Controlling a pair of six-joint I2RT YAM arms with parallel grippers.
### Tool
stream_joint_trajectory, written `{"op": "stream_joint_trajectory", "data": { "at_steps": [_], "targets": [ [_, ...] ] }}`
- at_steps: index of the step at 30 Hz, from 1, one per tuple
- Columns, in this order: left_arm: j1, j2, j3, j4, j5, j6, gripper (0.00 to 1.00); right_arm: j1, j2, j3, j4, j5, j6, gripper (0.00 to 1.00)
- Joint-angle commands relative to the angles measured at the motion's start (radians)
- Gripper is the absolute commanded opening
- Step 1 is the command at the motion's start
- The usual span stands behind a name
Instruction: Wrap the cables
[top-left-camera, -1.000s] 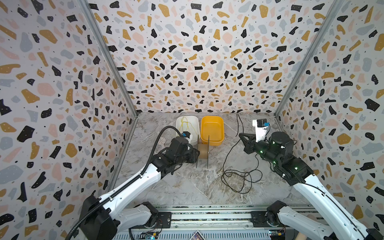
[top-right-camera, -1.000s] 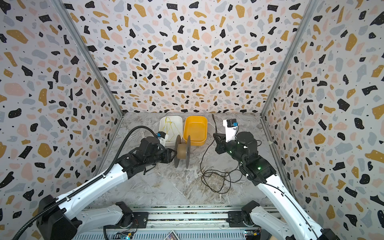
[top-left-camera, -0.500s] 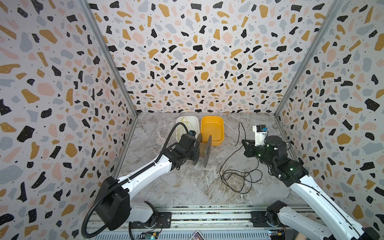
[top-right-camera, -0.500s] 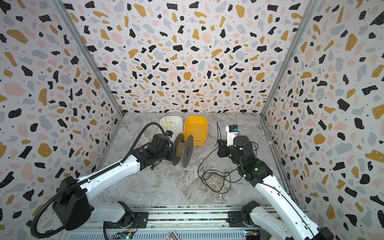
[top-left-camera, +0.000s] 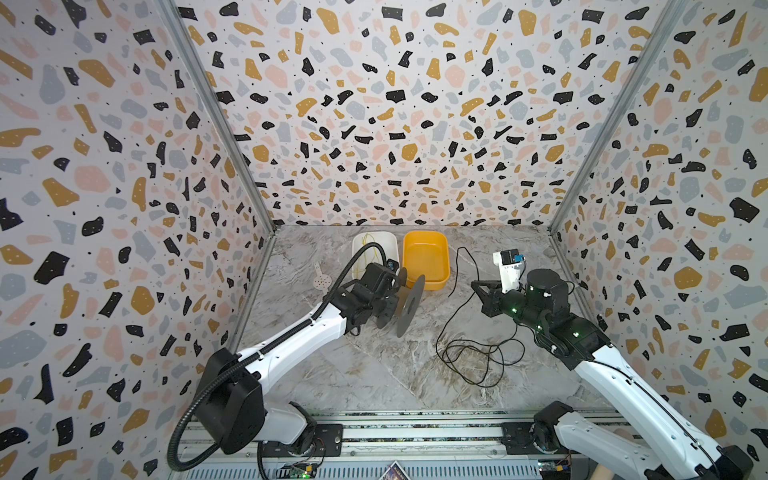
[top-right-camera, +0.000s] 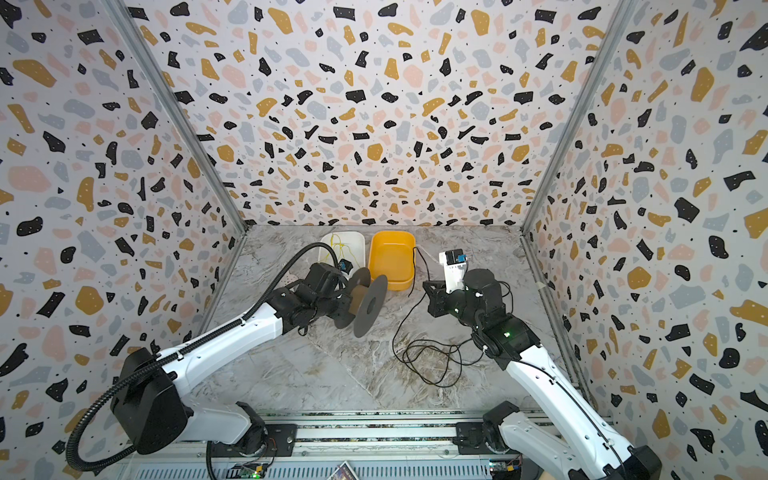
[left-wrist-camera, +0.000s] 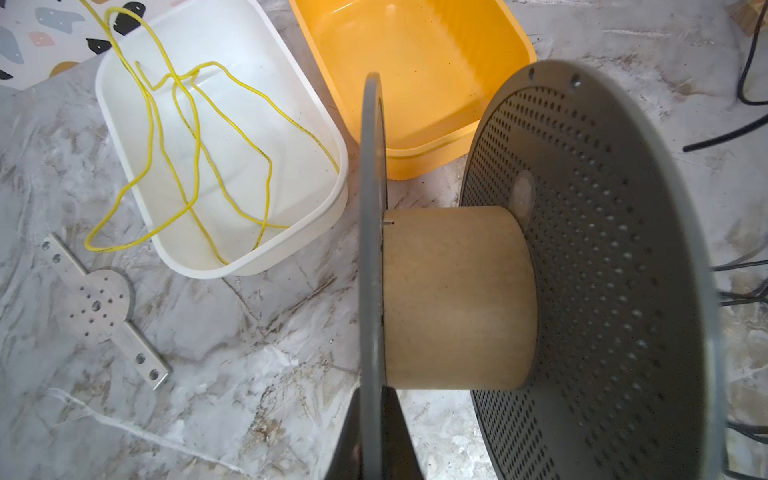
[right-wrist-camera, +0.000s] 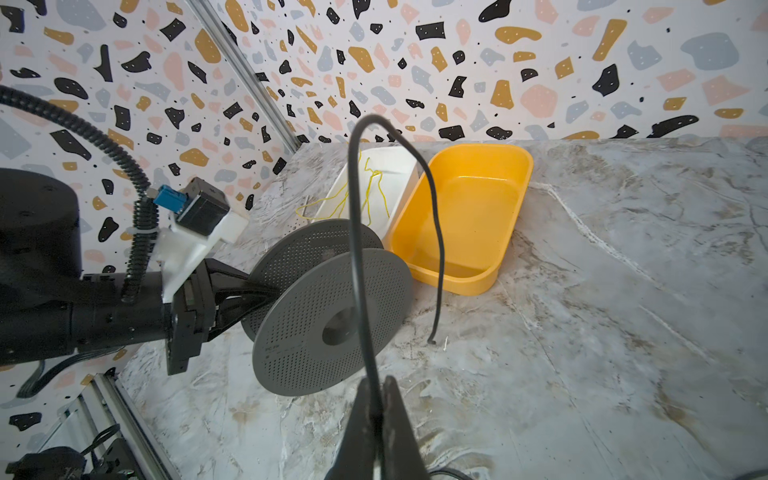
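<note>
Both are clamped: the left end effector (left-wrist-camera: 376, 399) on the spool (right-wrist-camera: 328, 320) by one flange, the right end effector (right-wrist-camera: 376, 384) on the black cable (right-wrist-camera: 353, 208), facing the spool's axis end-on and apart from it. Spare loops lie on the desk (top-left-camera: 374, 374) on the spool's right-arm side.

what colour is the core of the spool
The core is tan; left wrist view shows it best.

This is a robotics lab test cell: terrazzo-print panels (top-left-camera: 374, 104) box in a marble-look counter (top-left-camera: 374, 374), with a left arm (top-left-camera: 291, 345) and right arm (top-left-camera: 623, 384) mounted on an aluminium rail (top-left-camera: 415, 432) at its front.
</note>
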Motion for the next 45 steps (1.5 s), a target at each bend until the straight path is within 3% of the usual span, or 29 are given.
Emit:
{"op": "stream_joint_trajectory", "data": {
  "at_steps": [1,14,17,22,29,32,37,45],
  "targets": [
    [0.001,-0.033,0.007,0.006,-0.032,0.076,0.06,-0.003,-0.006,-0.001,0.026,-0.022,-0.003,0.00],
    [0.001,-0.033,0.002,0.006,-0.055,0.085,0.34,-0.004,-0.059,-0.013,0.056,-0.151,-0.129,0.00],
    [0.001,-0.060,0.004,0.000,-0.053,0.076,0.43,-0.003,-0.027,0.025,0.034,-0.242,-0.160,0.00],
    [0.004,-0.175,-0.038,0.049,-0.015,0.044,0.67,-0.004,0.031,0.066,0.046,-0.457,-0.177,0.00],
    [0.023,-0.333,-0.110,0.116,0.019,0.056,0.74,-0.005,0.140,0.099,0.156,-0.727,-0.118,0.00],
    [0.031,-0.378,-0.134,0.136,0.021,0.059,0.90,-0.005,0.195,0.111,0.231,-0.808,-0.059,0.00],
    [0.041,-0.415,-0.170,0.183,0.016,0.051,0.94,-0.008,0.295,0.132,0.284,-0.823,-0.018,0.00],
    [0.044,-0.378,-0.188,0.198,0.052,0.033,0.91,-0.022,0.425,0.126,0.446,-0.881,0.111,0.00]
  ]
}}
